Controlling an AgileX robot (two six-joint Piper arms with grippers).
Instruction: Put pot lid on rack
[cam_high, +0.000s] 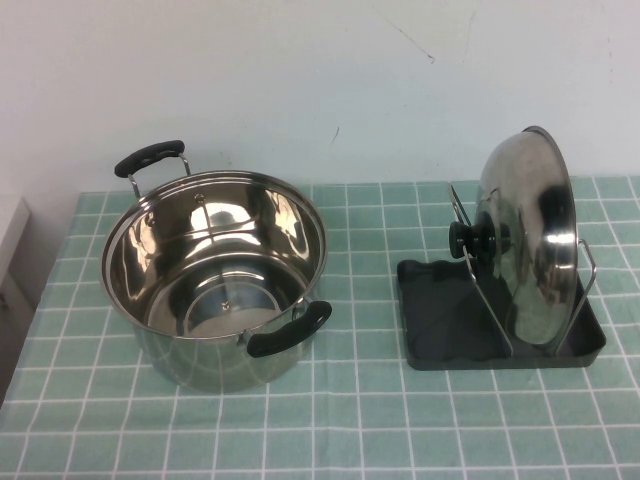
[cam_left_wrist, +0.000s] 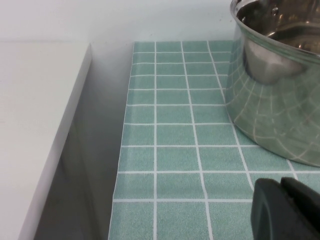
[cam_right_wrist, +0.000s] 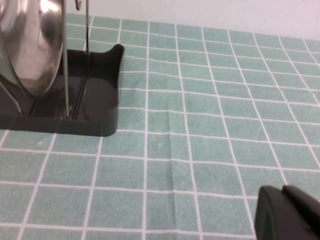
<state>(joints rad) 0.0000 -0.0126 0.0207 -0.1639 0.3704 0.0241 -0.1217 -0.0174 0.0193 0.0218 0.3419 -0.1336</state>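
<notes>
The shiny steel pot lid (cam_high: 528, 235) stands on edge in the dark grey rack (cam_high: 440, 335), held between the silver wire loops, with its black knob (cam_high: 468, 239) facing the pot. It also shows in the right wrist view (cam_right_wrist: 31, 45), inside the rack (cam_right_wrist: 95, 107). My left gripper (cam_left_wrist: 282, 187) is shut and empty, low over the cloth beside the pot. My right gripper (cam_right_wrist: 285, 196) is shut and empty, over the cloth to the side of the rack. Neither arm shows in the high view.
The deep steel pot (cam_high: 215, 275) with two black handles stands open on the left of the green checked tablecloth (cam_high: 350, 420); it also shows in the left wrist view (cam_left_wrist: 272, 80). A white counter (cam_left_wrist: 35, 115) borders the table's left edge.
</notes>
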